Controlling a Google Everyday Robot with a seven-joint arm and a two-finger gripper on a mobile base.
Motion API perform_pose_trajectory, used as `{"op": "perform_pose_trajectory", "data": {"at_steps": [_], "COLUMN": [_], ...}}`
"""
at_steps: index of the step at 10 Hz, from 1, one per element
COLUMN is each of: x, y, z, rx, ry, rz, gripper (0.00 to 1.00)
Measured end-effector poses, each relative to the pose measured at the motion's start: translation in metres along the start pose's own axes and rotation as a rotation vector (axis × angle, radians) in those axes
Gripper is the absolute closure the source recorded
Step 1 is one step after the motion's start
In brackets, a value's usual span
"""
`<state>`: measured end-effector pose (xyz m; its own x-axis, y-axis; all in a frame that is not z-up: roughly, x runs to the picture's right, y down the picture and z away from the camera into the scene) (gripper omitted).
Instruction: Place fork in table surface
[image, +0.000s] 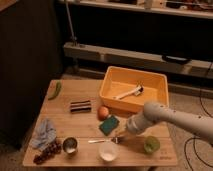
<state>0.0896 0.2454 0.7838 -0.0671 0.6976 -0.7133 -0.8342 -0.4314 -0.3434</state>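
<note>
The fork is a slim silvery utensil lying flat on the wooden table surface, near the front edge, just above a small white bowl. My gripper reaches in from the right on a white arm and sits low at the fork's right end, beside a green sponge. I cannot tell whether it touches the fork.
A yellow-orange bin at the back right holds a white-handled brush. On the table are an orange, a dark striped bar, a green pepper, blue cloth, grapes, metal cup and a green round object.
</note>
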Motion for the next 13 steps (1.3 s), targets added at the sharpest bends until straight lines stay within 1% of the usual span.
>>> {"op": "perform_pose_trajectory", "data": {"at_steps": [1, 2, 3, 4, 6, 8, 9, 10, 11, 12, 13], "x": [0.000, -0.001, -0.001, -0.002, -0.002, -0.002, -0.001, 0.000, 0.001, 0.002, 0.003], "y": [-0.002, -0.003, -0.004, -0.004, -0.006, -0.004, -0.001, 0.001, 0.002, 0.003, 0.006], "z": [0.000, -0.001, 0.000, 0.000, -0.004, -0.006, -0.007, -0.009, -0.010, -0.010, -0.009], "rx": [0.005, 0.017, 0.027, 0.035, 0.045, 0.043, 0.043, 0.046, 0.048, 0.055, 0.059], "ry": [-0.003, -0.008, -0.011, -0.017, -0.041, -0.047, -0.050, -0.054, -0.056, -0.057, -0.057], "rz": [0.011, 0.025, 0.034, 0.044, 0.069, 0.058, 0.048, 0.040, 0.034, 0.021, 0.011], "gripper": [0.80, 0.92, 0.97, 1.00, 1.00, 0.98, 0.91, 0.81, 0.73, 0.61, 0.51]}}
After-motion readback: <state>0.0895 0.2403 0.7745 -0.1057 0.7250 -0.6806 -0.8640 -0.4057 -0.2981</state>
